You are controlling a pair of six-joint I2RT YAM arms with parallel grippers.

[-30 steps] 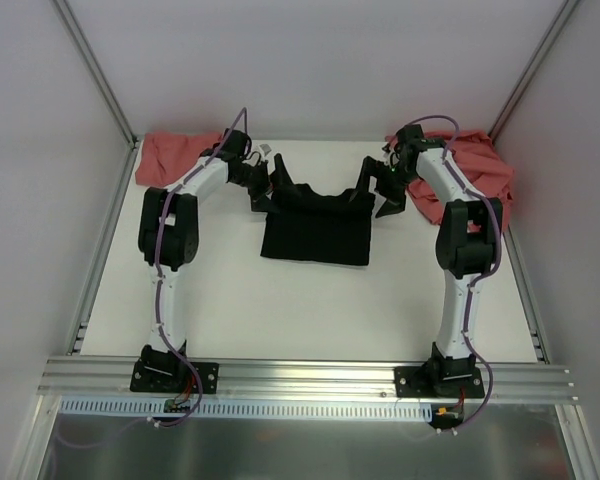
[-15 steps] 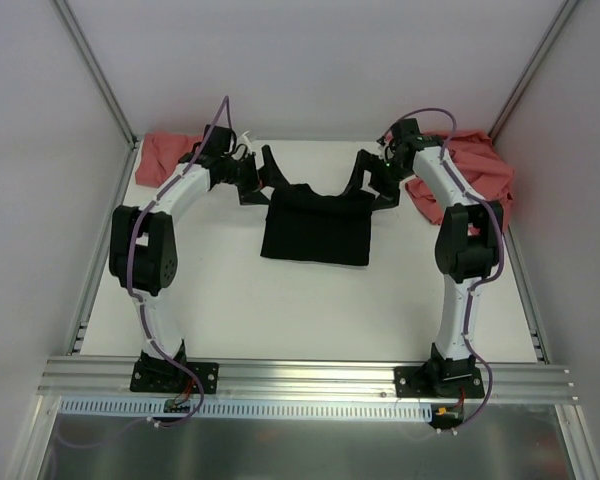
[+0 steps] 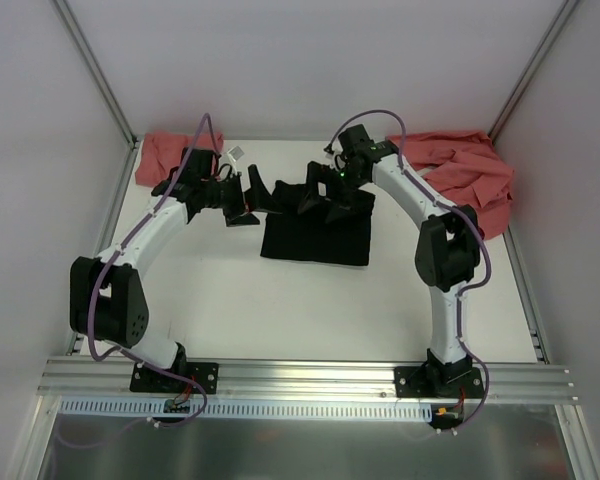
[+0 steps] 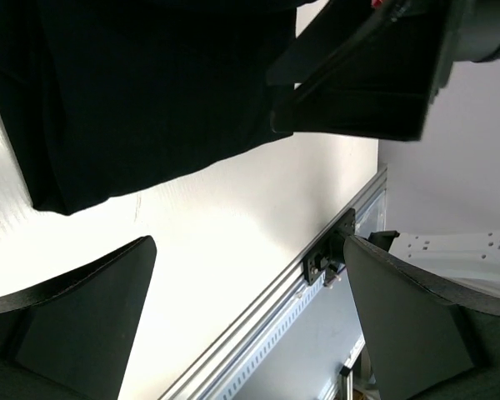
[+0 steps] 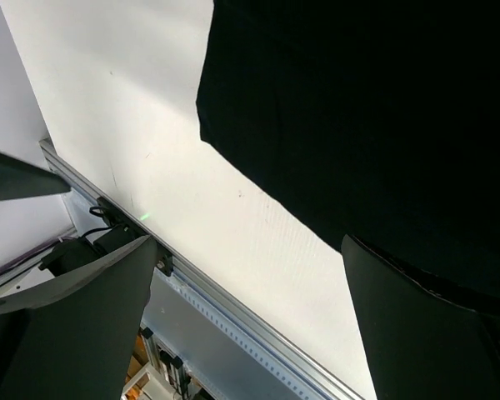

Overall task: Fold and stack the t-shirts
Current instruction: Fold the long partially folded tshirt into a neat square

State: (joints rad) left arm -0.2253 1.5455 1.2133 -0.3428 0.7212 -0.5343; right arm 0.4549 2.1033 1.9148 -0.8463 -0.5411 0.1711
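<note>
Top external: your left gripper (image 3: 248, 193) and right gripper (image 3: 318, 194) hang wide and empty at the far edge of the black t-shirt (image 3: 315, 240), likely to tidy its fold mid-table. The salmon t-shirts (image 3: 470, 172) sit bunched in the far corners, out of the way.

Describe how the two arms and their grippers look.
The left arm and right arm have white link shells, bulky black joints and black base plates. A purple cable runs along each. The left gripper and right gripper are black, with broad wedge-shaped fingers.
</note>
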